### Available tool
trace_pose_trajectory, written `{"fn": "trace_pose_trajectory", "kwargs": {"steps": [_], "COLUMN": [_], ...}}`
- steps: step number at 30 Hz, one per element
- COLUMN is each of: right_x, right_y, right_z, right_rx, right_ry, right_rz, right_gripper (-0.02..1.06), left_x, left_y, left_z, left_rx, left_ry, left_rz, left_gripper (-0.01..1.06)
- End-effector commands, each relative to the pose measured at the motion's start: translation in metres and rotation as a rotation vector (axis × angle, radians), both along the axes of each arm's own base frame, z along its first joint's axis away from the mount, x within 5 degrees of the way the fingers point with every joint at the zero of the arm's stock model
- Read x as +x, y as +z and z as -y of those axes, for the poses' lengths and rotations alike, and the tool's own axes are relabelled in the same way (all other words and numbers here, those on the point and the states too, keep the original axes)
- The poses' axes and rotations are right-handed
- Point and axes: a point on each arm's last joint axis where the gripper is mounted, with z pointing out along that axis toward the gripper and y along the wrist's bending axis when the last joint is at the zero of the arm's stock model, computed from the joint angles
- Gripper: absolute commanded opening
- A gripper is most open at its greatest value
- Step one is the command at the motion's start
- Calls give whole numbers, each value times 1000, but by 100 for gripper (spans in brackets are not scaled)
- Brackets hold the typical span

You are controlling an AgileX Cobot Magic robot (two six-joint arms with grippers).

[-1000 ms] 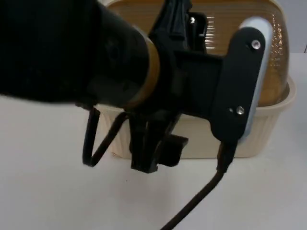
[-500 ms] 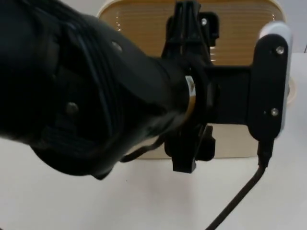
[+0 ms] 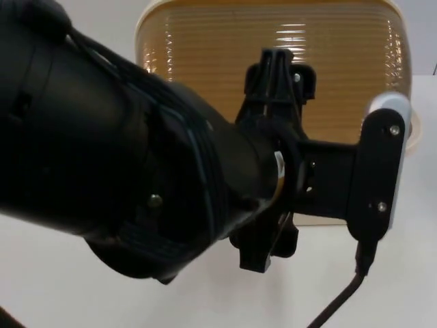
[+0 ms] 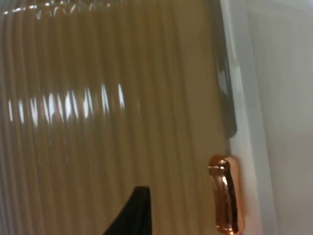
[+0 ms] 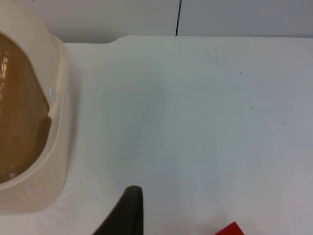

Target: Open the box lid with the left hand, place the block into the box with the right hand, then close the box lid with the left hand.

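Over box [image 3: 355, 212], left gripper [image 3: 276, 65] sits at brown lid [image 3: 205, 55] (ribbed, shiny); can't tell its fingers; right gripper waits beside box; red block [image 5: 230, 229] near on table [image 5: 205, 122].

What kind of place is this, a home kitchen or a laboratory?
Probably a robot test bench, not a kitchen: a bare white table ending at a grey partition wall, with one cream box under an amber ribbed lid and a red block.
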Motion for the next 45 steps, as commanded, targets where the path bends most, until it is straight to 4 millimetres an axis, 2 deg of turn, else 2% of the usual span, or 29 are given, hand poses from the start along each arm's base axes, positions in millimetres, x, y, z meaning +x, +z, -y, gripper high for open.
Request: {"fn": "trace_pose_trajectory", "kwargs": {"steps": [1,9,13,16,17,22,23,26,27,28,30,37,45], "right_x": [0,0,0,0,0,0,0,1,1,1,1,1,1], "right_y": [3,3,3,3,3,3,3,3,4,4,4,4,4], "right_z": [-1,-1,-1,-1,-1,-1,-1,-1,-1,-1,-1,-1,-1], "right_rx": [1,1,6,8,8,8,8,8,8,8,8,9,9], "right_ry": [4,5,3,3,3,3,3,4,5,5,5,5,6], "right_rz": [17,21,21,21,21,21,21,25,27,27,27,30,34], "right_gripper": [105,105,105,105,105,105,105,105,105,105,105,105,105], "left_x": [0,-1,-1,-1,-1,-1,-1,1,1,1,3,25,29], "left_y": [-2,-8,-9,-9,-9,-9,-9,-8,-8,-8,-8,-6,-1], "left_z": [0,2,2,2,2,1,1,0,0,0,-1,-7,-1], "left_rx": [-1,9,12,13,13,15,15,18,18,18,10,-43,-68], "left_ry": [5,-11,-11,-8,-8,-1,-1,12,14,14,22,60,24], "left_rz": [0,-25,-26,-23,-23,-16,-16,-1,-1,-1,-12,-63,-84], "left_gripper": [104,104,99,76,76,39,39,19,14,14,1,0,0]}}
